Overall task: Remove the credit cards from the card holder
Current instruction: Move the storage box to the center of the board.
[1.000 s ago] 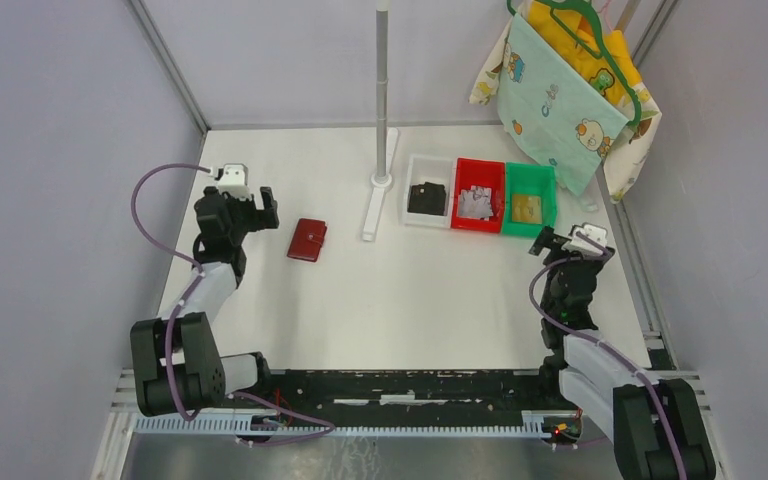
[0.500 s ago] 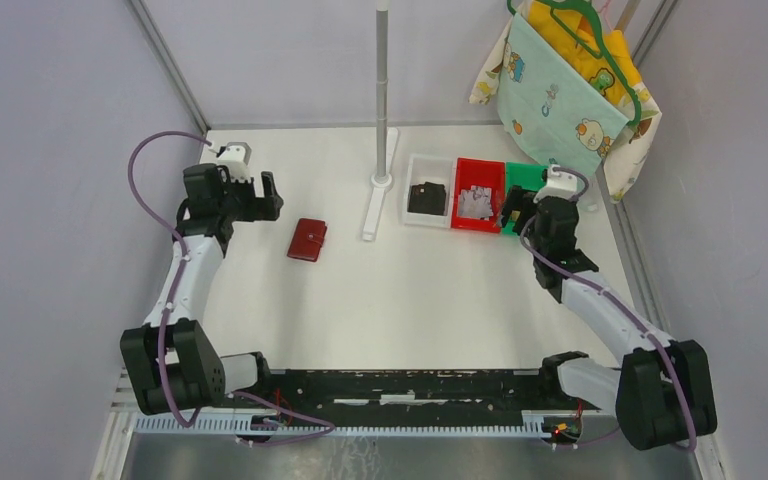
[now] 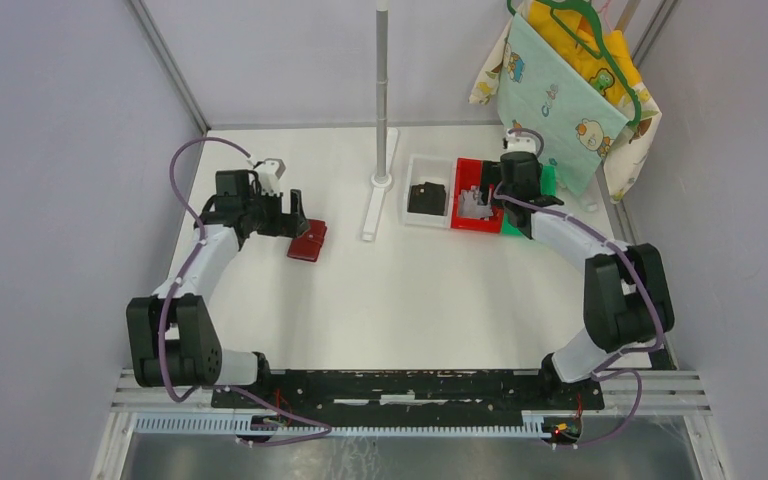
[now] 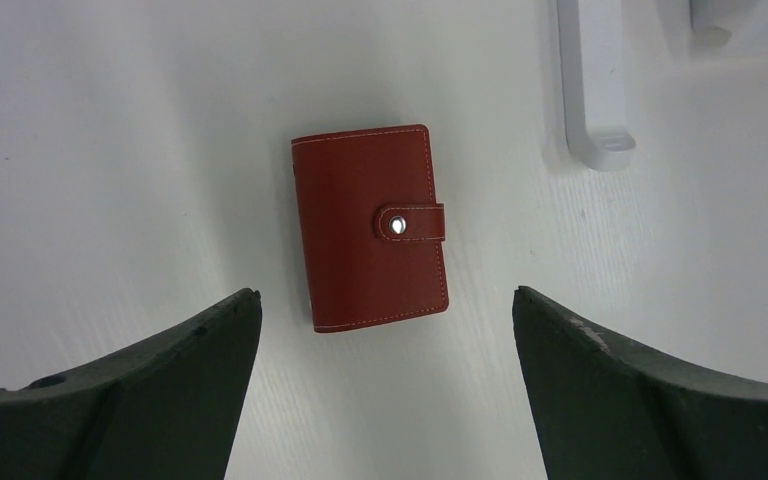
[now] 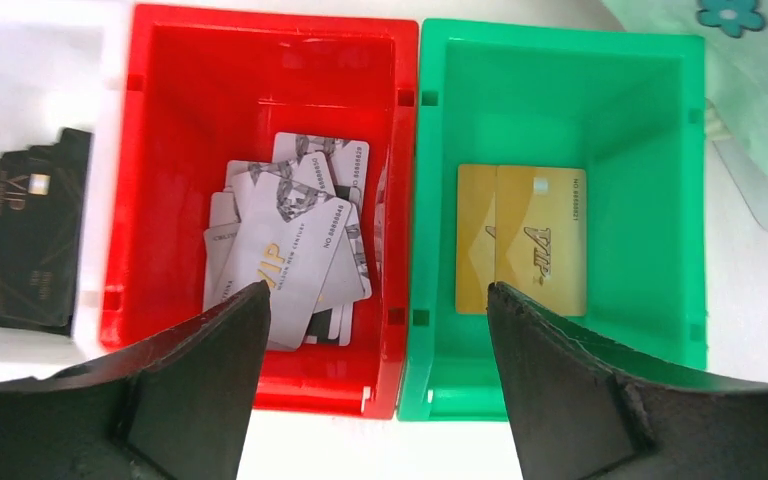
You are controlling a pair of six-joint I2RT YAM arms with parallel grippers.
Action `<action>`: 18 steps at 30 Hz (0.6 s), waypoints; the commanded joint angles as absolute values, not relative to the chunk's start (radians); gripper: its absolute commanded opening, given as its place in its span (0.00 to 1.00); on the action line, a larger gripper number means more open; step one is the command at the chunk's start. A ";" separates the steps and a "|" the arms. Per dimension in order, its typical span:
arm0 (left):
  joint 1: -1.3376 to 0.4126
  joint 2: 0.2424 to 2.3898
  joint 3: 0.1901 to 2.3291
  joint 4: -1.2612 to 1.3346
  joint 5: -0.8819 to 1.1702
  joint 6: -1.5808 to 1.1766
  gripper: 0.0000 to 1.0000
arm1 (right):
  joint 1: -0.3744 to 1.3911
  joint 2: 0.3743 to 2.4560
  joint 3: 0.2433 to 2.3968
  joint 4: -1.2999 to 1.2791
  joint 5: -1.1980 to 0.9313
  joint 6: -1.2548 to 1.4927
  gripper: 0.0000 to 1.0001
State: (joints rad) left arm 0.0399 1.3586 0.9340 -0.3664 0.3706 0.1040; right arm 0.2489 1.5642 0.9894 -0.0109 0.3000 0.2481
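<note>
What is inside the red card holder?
Nothing shows: the card holder lies shut on the table, strap snapped, so whatever it holds is covered.

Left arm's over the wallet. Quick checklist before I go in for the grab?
1. The left gripper is open and empty: ok.
2. The card holder lies flat on the table, centred under it: ok.
3. The snap is undone: not ok, it is fastened.
4. The credit cards are inside: cannot tell, the holder is closed.
5. The right gripper is near enough to help: not ok, it hangs open over the red bin and green bin.
</note>
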 commanded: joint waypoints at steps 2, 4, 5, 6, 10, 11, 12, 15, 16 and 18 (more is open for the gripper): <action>0.021 1.421 0.975 -0.379 0.374 0.156 1.00 | 0.245 1.672 1.107 -0.088 0.346 0.199 0.81; 0.017 1.434 0.976 -0.380 0.373 0.163 1.00 | 0.241 1.695 1.119 -0.088 0.356 0.185 0.79; 0.015 1.438 0.974 -0.380 0.372 0.166 1.00 | 0.236 1.703 1.120 -0.088 0.356 0.181 0.79; 0.014 1.441 0.975 -0.381 0.371 0.170 1.00 | 0.229 1.708 1.119 -0.087 0.351 0.178 0.78; 0.012 1.444 0.979 -0.388 0.383 0.174 1.00 | 0.203 1.715 1.102 -0.075 0.320 0.178 0.72; 0.012 1.444 0.978 -0.388 0.390 0.174 1.00 | 0.201 1.718 1.097 -0.067 0.313 0.178 0.70; 0.013 1.443 0.977 -0.389 0.394 0.173 1.00 | 0.200 1.723 1.097 -0.062 0.300 0.177 0.67; 0.012 1.446 0.979 -0.403 0.402 0.173 1.00 | 0.202 1.741 1.100 -0.056 0.255 0.185 0.53; 0.012 1.447 0.981 -0.412 0.404 0.176 1.00 | 0.203 1.742 1.095 -0.050 0.232 0.190 0.49; 0.012 1.442 0.983 -0.422 0.402 0.182 1.00 | 0.214 1.732 1.087 -0.043 0.211 0.201 0.43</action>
